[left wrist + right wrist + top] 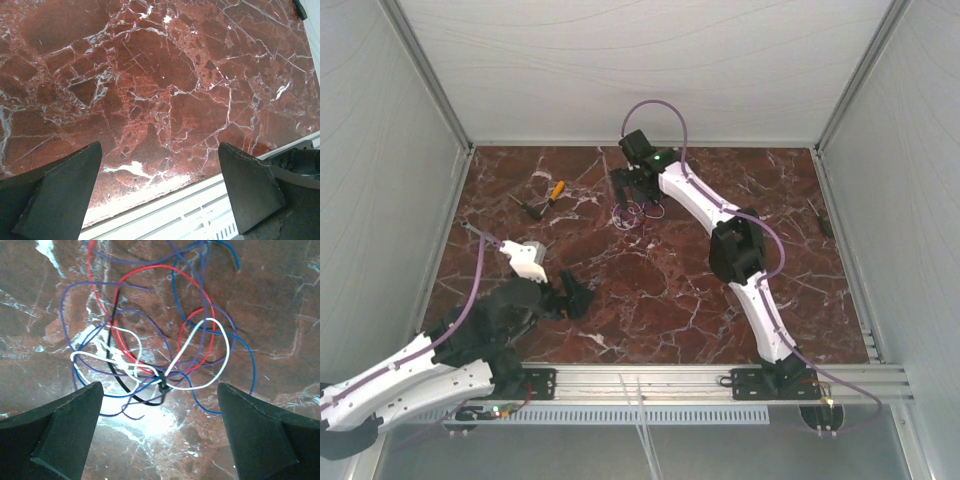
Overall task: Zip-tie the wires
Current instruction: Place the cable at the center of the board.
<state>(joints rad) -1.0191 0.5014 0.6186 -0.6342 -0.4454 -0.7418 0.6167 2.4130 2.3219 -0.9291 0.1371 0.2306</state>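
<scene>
The wires (pixel 150 350) are a loose tangle of thin white, red, blue, purple and black strands on the marble. A small black zip tie (pixel 162 380) cinches them at one spot, its black tail curving off to the left. In the top view the wires (pixel 638 212) lie at the back centre. My right gripper (pixel 160 432) hovers just above them, open and empty; in the top view it (pixel 638 185) is at the back. My left gripper (pixel 160 187) is open and empty, low over the near table edge, at front left in the top view (pixel 565 298).
An orange-handled tool (pixel 548 197) lies at the back left. A dark thin object (pixel 823 222) lies near the right wall. White walls close in the table (pixel 650 300) on three sides. A slotted white rail (pixel 200 220) runs along the near edge.
</scene>
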